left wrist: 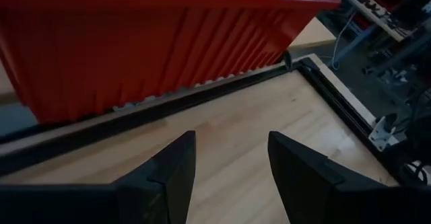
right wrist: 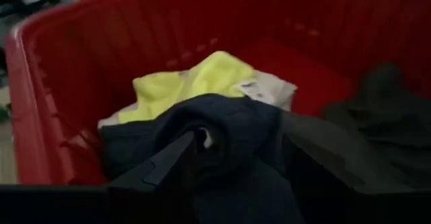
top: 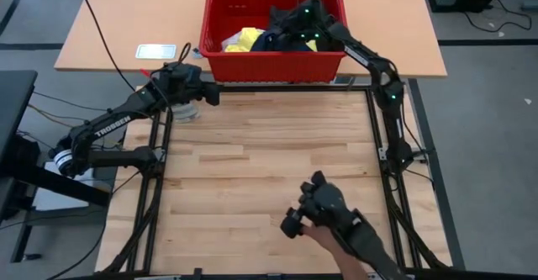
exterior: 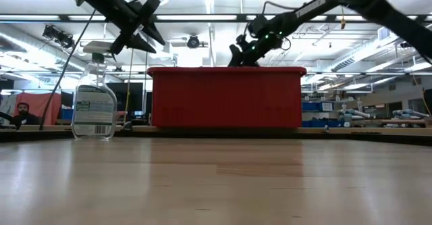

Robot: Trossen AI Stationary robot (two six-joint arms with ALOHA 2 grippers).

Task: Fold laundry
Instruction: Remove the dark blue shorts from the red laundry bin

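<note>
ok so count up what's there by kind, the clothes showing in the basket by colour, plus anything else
Yellow garment: 1
Navy garment: 1
Dark grey garment: 1
White garment: 1
Red basket: 1
Spray bottle: 1
Total: 6, counting only clothes that show; more may lie underneath.

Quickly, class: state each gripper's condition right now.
Left gripper: open, empty, above the wooden table.
Right gripper: open, over the dark navy cloth garment in the red plastic basket; not gripping.
</note>
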